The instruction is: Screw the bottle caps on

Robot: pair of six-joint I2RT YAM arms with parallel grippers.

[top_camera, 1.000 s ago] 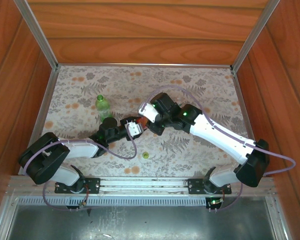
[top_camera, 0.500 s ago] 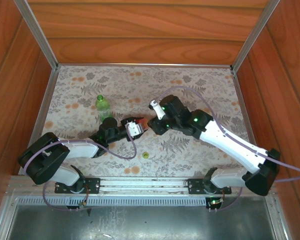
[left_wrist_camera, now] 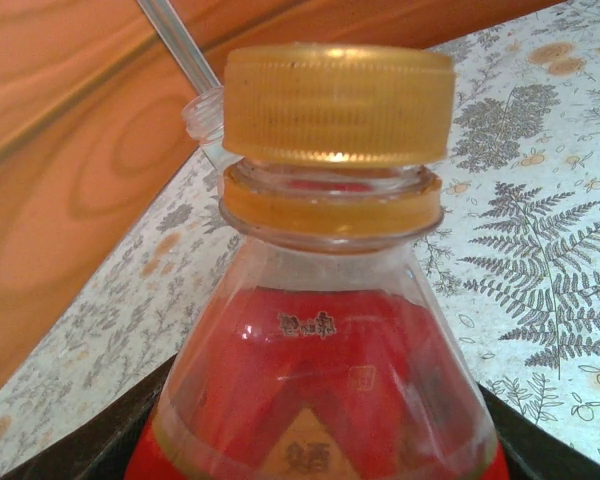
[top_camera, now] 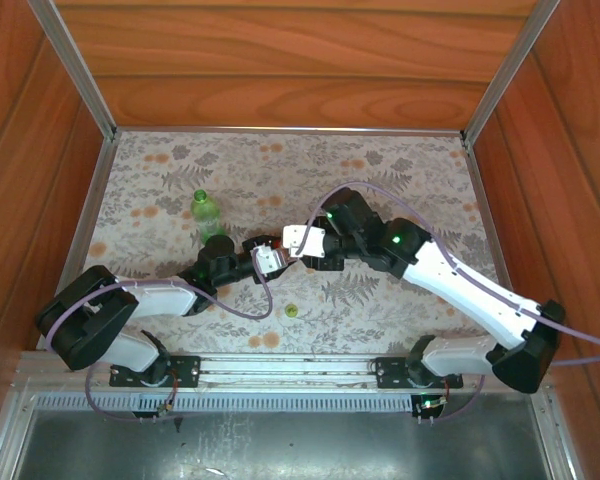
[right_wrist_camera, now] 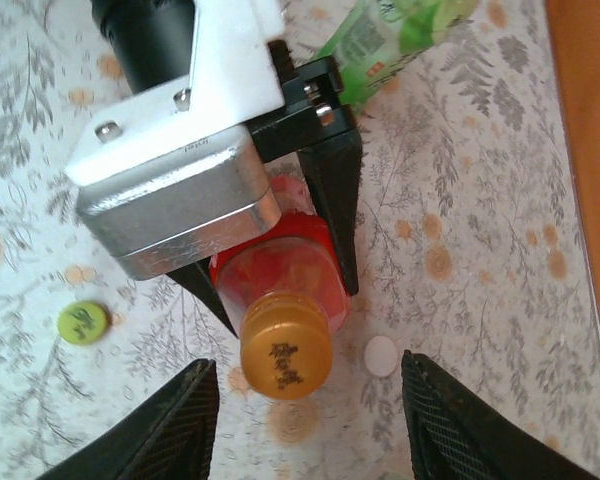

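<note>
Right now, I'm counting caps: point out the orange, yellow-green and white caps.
orange cap (right_wrist_camera: 285, 358): right wrist view, top face.
yellow-green cap (right_wrist_camera: 83, 323): right wrist view, centre.
white cap (right_wrist_camera: 380, 356): right wrist view, centre.

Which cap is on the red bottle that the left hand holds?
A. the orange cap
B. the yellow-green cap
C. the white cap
A: the orange cap sits on the neck of the red bottle, while the yellow-green cap and the white cap lie loose on the tablecloth.
</note>
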